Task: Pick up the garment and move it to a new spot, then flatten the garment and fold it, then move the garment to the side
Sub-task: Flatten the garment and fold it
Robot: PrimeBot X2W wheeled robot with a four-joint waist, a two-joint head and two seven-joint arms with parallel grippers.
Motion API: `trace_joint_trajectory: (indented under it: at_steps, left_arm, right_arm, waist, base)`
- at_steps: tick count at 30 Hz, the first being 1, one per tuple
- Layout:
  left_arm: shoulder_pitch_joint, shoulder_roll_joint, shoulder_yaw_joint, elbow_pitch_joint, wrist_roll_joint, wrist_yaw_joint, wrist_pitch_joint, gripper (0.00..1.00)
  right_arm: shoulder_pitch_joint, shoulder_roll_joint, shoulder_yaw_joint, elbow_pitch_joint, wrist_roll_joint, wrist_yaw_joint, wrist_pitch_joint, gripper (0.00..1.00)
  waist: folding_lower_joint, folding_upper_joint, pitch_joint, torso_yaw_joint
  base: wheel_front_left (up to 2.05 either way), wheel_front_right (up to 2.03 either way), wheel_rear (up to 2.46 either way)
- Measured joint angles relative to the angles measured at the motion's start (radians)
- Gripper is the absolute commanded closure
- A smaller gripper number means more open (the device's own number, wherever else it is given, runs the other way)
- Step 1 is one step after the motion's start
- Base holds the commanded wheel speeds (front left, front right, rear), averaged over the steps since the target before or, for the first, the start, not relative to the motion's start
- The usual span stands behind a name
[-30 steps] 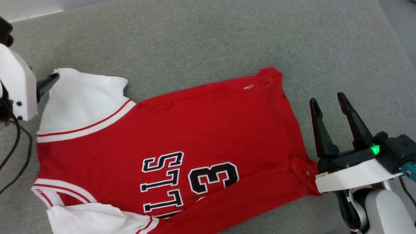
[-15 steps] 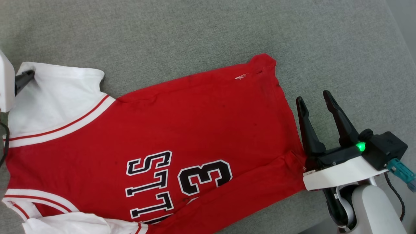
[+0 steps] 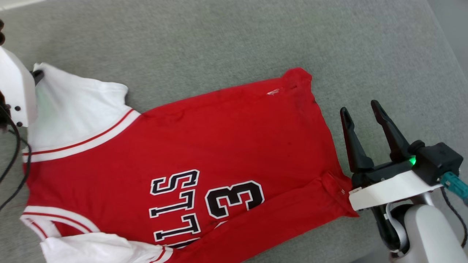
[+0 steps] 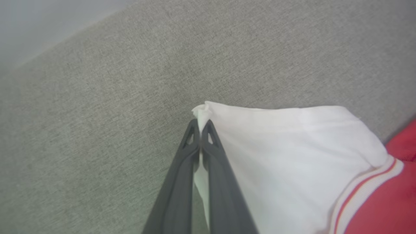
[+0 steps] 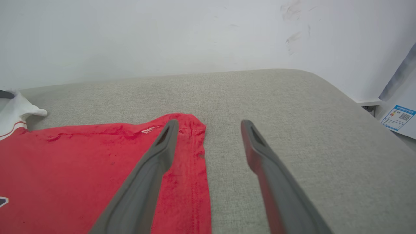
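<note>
The garment [image 3: 204, 146], a red shirt with white sleeves and black lettering, lies spread on the grey cushion [image 3: 219, 44]. My left gripper [image 4: 201, 125] is shut, pinching the tip of the far white sleeve [image 4: 279, 146] between its fingertips; in the head view it sits at the sleeve corner [image 3: 36, 75] at the far left. My right gripper [image 3: 360, 107] stands open just right of the shirt's hem edge [image 5: 198, 156], holding nothing; in the right wrist view its left finger [image 5: 152, 165] hangs over the red cloth.
The grey cushion runs to a rounded right edge [image 5: 341, 94] with a white wall [image 5: 162, 32] behind it. A labelled white panel [image 5: 398, 117] stands beyond the right edge. Black cables [image 3: 14, 164] hang by my left arm.
My left gripper has shut on the tip of the white sleeve. The head camera has shifted between frames. The right gripper has stayed open beside the hem.
</note>
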Motion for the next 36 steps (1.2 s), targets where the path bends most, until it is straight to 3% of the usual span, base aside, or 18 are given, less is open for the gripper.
trace_joint_trajectory:
  at_steps: [5, 10, 18, 25, 29, 36]
  left_arm:
    - [0.008, -0.013, -0.005, -0.029, 0.007, -0.012, -0.101, 1.00]
    - [0.032, -0.033, -0.022, -0.109, -0.016, -0.019, -0.179, 1.00]
    - [0.108, -0.013, -0.048, -0.304, -0.037, -0.022, -0.247, 1.00]
    - [0.193, 0.006, -0.035, -0.479, -0.047, 0.002, -0.291, 1.00]
    - [0.240, 0.013, -0.031, -0.562, -0.046, 0.020, -0.313, 1.00]
    - [0.264, 0.008, -0.038, -0.631, -0.034, 0.023, -0.345, 1.00]
  right_arm:
    - [0.000, -0.052, -0.010, -0.021, -0.002, 0.000, 0.076, 0.00]
    - [-0.002, -0.136, -0.009, -0.035, -0.003, 0.000, 0.231, 0.00]
    - [-0.074, -0.280, 0.007, -0.042, 0.045, 0.000, 0.616, 0.00]
    - [-0.194, -0.348, -0.004, -0.011, 0.087, 0.000, 0.937, 0.00]
    - [-0.260, -0.389, 0.027, 0.035, 0.097, 0.000, 1.021, 0.00]
    - [-0.340, -0.435, 0.098, 0.115, 0.109, 0.000, 1.076, 0.00]
  waist:
    - [0.0000, 0.0000, -0.046, 0.036]
    - [-0.0001, 0.0000, -0.090, 0.088]
    - [-0.0001, 0.0000, -0.135, 0.183]
    - [-0.0001, 0.0000, -0.133, 0.263]
    - [-0.0001, 0.0000, -0.111, 0.302]
    - [-0.0001, 0.0000, -0.067, 0.361]
  base:
    - [0.00, 0.00, 0.00]
    - [0.00, 0.00, 0.00]
    - [0.00, 0.00, 0.00]
    - [0.00, 0.00, 0.00]
    - [0.00, 0.00, 0.00]
    - [0.00, 0.00, 0.00]
